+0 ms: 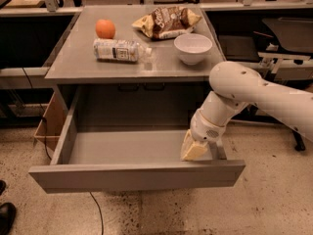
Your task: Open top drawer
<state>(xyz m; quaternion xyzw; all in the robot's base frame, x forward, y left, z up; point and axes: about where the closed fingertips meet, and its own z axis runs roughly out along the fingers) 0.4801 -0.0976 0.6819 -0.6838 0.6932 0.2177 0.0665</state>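
Observation:
The top drawer (137,176) is a wide grey drawer under the grey counter. It stands pulled far out toward me, and its plain grey inside is bare. My gripper (193,150) reaches down from the white arm on the right. It sits inside the drawer at the right end, just behind the front panel. Its cream-coloured fingers (191,151) hang close to the inner face of the panel.
On the counter (78,67) lie an orange (105,28), a plastic bottle on its side (120,49), a chip bag (166,21) and a white bowl (192,47). A cardboard box (49,124) stands at the left of the drawer. A shoe (6,218) shows at lower left.

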